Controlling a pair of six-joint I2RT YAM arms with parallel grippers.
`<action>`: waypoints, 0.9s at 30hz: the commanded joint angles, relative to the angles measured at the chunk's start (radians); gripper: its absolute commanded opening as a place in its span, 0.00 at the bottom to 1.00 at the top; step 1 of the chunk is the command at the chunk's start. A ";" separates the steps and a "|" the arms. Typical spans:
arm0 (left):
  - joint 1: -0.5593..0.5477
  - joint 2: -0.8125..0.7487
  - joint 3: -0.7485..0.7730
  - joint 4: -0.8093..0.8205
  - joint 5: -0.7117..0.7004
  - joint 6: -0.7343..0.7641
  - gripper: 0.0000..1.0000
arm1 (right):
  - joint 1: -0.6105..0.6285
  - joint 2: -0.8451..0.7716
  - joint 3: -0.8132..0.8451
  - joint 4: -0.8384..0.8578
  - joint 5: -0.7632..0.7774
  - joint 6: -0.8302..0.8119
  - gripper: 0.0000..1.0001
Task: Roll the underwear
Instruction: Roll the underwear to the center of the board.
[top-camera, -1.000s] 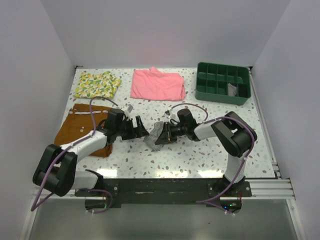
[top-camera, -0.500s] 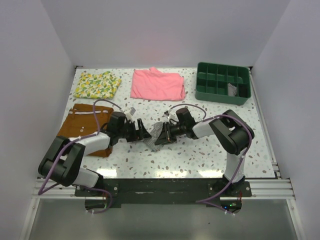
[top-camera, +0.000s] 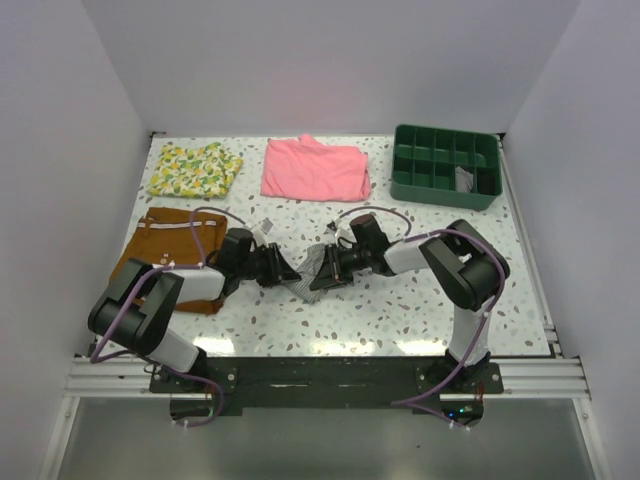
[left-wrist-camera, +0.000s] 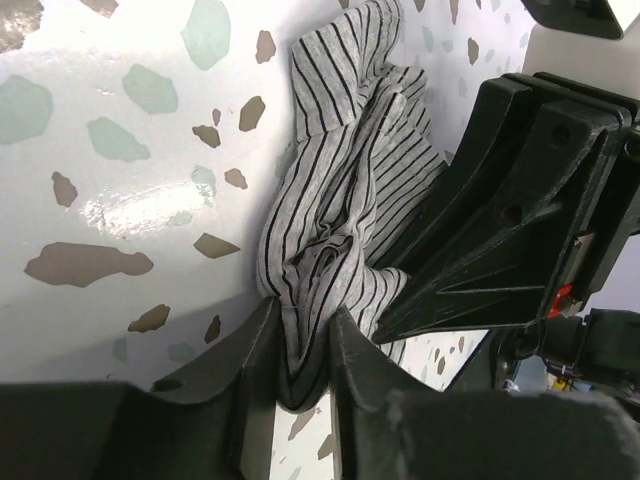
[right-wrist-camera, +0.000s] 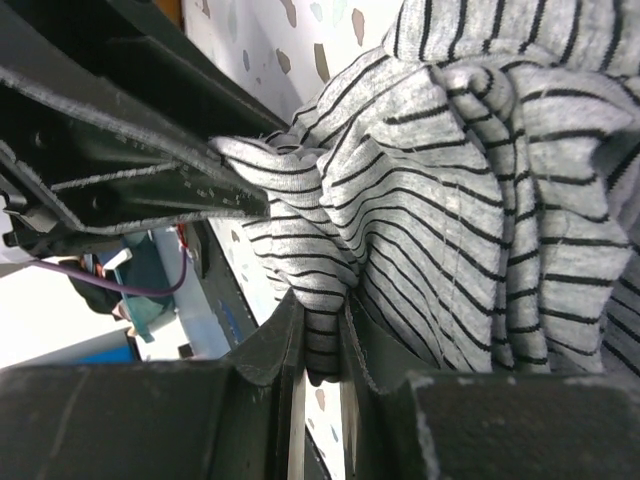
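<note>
Top view: the underwear (top-camera: 308, 270) lies bunched on the middle of the desk (top-camera: 400, 310) between both arms, with the brown shorts (top-camera: 160, 255) to its left.
Left wrist: left pincer (left-wrist-camera: 300, 345) clamped on a striped fold; right pincer (left-wrist-camera: 500, 230) against the cloth opposite.
Right wrist: right pincer nipped tight on another fold.

Pretty bright, even overhead light, shadows soft. Bit of glare on the bench (left-wrist-camera: 140, 205) in the left wrist view; left claw (left-wrist-camera: 300, 335) looks soft up close.
</note>
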 joint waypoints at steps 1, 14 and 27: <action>-0.019 0.020 -0.003 -0.008 0.020 -0.025 0.14 | 0.011 -0.026 0.002 -0.170 0.183 -0.118 0.07; -0.026 -0.044 0.144 -0.290 -0.062 0.032 0.00 | 0.263 -0.393 0.161 -0.603 0.860 -0.449 0.54; -0.031 -0.009 0.223 -0.436 -0.080 0.037 0.00 | 0.482 -0.289 0.244 -0.545 1.073 -0.646 0.55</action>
